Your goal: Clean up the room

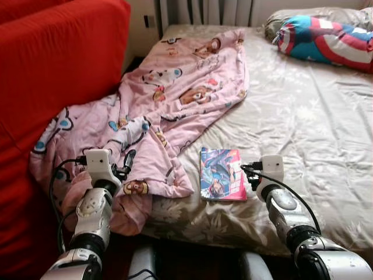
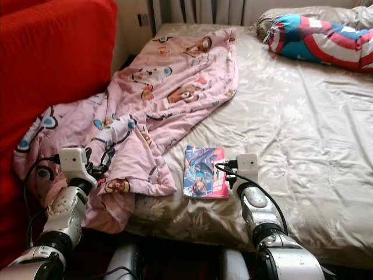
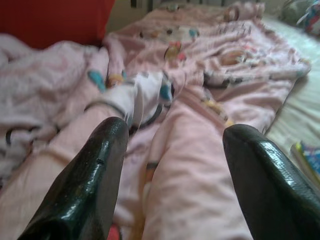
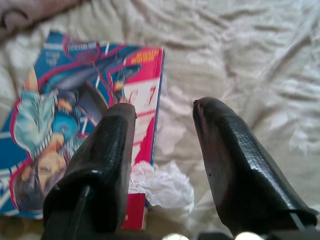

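A pink cartoon-print blanket (image 1: 175, 99) lies rumpled across the left side of the bed and hangs over its near corner. My left gripper (image 1: 125, 164) hovers over the blanket's near folds, and the left wrist view shows its fingers (image 3: 95, 175) open above the pink cloth (image 3: 200, 100). A colourful comic book (image 1: 221, 174) lies flat near the bed's front edge. My right gripper (image 1: 249, 172) is at the book's right edge, open. In the right wrist view a crumpled white tissue-like scrap (image 4: 162, 185) lies between the fingers (image 4: 105, 150), at the book (image 4: 75, 115) corner.
The beige sheet (image 1: 303, 128) on the right half of the bed is bare. A blue, red and white pillow (image 1: 326, 38) lies at the far right. A large red cushion or sofa (image 1: 52, 64) stands against the bed's left side, with a curtain behind the bed.
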Robot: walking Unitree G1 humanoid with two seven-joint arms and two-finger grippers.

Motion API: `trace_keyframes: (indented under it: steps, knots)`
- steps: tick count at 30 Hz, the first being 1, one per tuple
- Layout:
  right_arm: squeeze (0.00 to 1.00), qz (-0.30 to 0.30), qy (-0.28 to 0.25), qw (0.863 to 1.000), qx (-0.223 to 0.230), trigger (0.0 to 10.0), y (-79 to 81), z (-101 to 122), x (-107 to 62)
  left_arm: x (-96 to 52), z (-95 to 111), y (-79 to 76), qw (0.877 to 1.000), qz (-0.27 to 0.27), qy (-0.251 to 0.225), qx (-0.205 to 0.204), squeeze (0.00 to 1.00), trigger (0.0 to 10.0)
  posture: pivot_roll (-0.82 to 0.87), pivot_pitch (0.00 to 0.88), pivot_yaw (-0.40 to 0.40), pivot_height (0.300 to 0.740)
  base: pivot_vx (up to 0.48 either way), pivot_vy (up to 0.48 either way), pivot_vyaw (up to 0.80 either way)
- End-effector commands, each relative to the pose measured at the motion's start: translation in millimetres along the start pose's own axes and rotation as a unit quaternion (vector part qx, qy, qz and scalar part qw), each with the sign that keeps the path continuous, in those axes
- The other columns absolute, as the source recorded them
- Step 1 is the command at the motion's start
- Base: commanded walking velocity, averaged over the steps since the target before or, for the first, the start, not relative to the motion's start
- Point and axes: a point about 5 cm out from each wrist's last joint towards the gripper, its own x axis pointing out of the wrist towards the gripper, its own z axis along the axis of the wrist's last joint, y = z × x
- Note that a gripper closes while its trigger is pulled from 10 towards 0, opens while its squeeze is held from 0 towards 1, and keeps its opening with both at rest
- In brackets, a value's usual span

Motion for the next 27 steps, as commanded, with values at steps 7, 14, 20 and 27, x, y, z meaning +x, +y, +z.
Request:
trace_keyframes:
  steps: [7,14,20,27]
  knots:
    - [0.00,-0.027,0.047,0.999,0.002,10.0,-10.0,-27.9,-9.0,-17.9,-5.8,6.4,1.000,0.017,-0.005,-0.005,0.00,10.0,0.13,0.289,0.003,0.587,0.000,0.000,0.00]
    - [0.00,-0.040,0.036,0.998,0.020,10.0,-9.8,-23.8,-7.7,-27.0,-3.2,8.2,1.000,0.018,-0.009,0.001,0.00,10.0,0.14,0.304,0.010,0.587,0.000,0.000,0.00]
    - [0.00,-0.036,0.010,0.999,0.034,10.0,-8.5,-17.6,-6.7,-30.5,-2.0,6.9,1.000,0.013,-0.007,0.009,0.00,10.0,0.14,0.307,0.015,0.587,0.000,0.000,0.00]
    - [0.00,-0.030,-0.013,0.999,0.041,10.0,-9.5,-10.0,-5.6,-34.5,0.4,4.9,1.000,0.010,-0.002,0.013,0.00,10.0,0.15,0.318,0.019,0.587,0.000,0.000,0.00]
